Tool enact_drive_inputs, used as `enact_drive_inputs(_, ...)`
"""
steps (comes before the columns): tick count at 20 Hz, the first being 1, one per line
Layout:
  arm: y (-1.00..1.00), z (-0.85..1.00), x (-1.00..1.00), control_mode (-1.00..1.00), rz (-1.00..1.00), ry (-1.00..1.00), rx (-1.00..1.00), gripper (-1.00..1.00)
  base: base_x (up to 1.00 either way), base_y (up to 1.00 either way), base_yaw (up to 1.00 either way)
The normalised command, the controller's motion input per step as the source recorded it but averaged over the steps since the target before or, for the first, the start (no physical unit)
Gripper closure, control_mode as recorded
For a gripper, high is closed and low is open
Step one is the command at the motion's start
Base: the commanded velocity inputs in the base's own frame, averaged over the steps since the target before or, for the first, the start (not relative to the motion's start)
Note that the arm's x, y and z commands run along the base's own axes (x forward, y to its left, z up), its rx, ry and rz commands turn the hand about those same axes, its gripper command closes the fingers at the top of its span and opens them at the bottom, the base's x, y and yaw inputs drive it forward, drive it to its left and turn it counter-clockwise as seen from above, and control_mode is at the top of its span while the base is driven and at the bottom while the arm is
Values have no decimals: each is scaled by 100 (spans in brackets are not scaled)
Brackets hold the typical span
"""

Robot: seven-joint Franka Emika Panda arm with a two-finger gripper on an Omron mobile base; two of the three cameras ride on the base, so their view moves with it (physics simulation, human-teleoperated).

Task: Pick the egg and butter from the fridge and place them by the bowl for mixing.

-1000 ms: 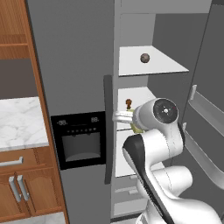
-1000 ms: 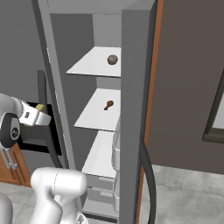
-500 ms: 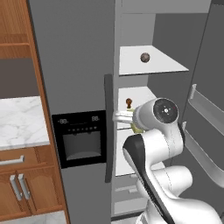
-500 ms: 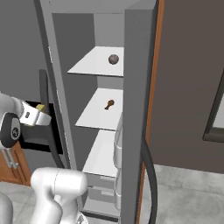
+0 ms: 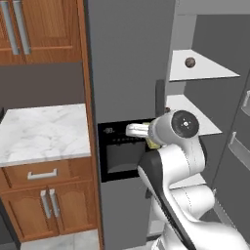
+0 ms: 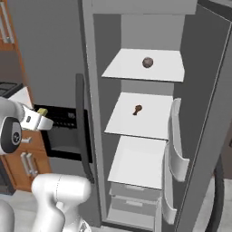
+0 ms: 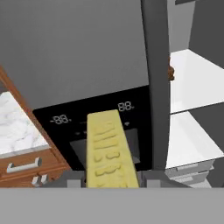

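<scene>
Since the earlier pictures my whole outlook has slid sideways, so the base is driving, not the things. My gripper is clamped on the butter, a flat mustard-yellow embossed stick jutting straight ahead of it. The fridge dispenser panel lies just beyond; I judge turning could knock the stick loose.

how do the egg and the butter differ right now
The egg is a small dark rounded ball; the butter is a flat mustard-yellow stick. The egg sits alone on the fridge's top shelf; the butter is out of the fridge, clamped in the gripper before the black dispenser panel. Both are small.
</scene>
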Motion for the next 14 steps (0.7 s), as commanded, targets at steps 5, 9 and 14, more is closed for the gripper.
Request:
enact_drive_inputs(5,0,0,0,100,0,0,0,100,0,69,0)
enact_drive_inputs(9,0,0,0,100,0,0,0,100,1,73,0)
enact_drive_inputs(14,0,0,0,100,0,0,0,100,9,70,0)
